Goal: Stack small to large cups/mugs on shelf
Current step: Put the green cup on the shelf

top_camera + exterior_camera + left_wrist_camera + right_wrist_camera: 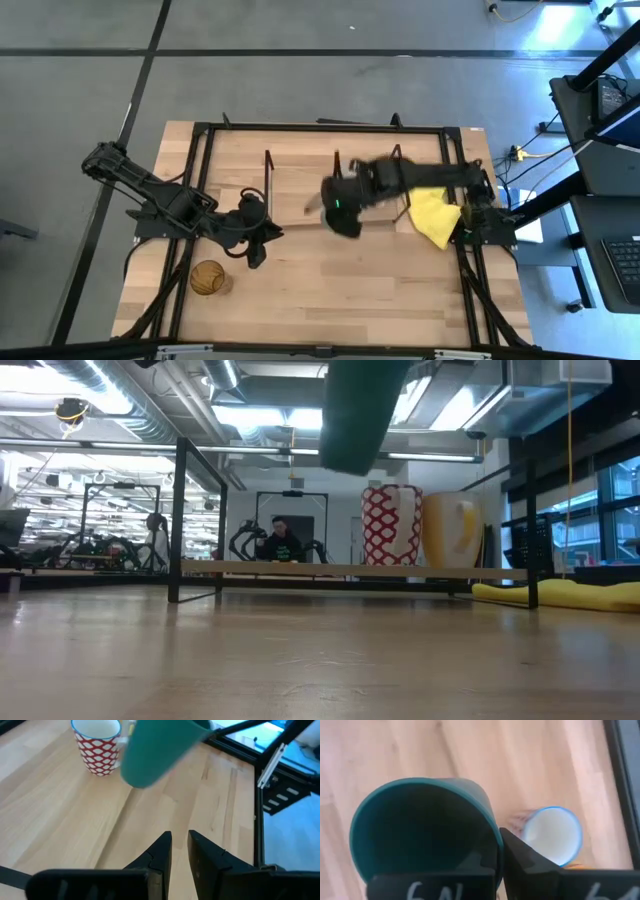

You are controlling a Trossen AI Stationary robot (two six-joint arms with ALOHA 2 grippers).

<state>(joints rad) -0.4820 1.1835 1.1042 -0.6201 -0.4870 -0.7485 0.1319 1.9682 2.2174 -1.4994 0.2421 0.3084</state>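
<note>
My right gripper (337, 203) is above the shelf's near edge, shut on the dark green cup (420, 830), which is high in the low view (358, 415) and in the left wrist view (157, 750). A red-and-white patterned mug (390, 525) and a yellowish mug with a white handle (452, 530) stand on the shelf's wooden board (300, 569). The amber ribbed glass (207, 278) stands on the table near the front left. My left gripper (256, 250) is beside it, empty, its fingers (162, 851) almost together. My right gripper holds the green cup by its rim wall (492, 832). One finger (525, 862) lies against the outside; the other is hidden, seemingly inside the dark hollow. The cup is lifted clear above the shelf and hangs tilted, base lowest.
A yellow cloth (436, 216) lies on the table at the shelf's right end, also seen in the low view (570, 592). The shelf's black wire end frames (182, 520) stand upright. A person sits far behind the table (281, 540). Bare tabletop lies toward the near edge.
</note>
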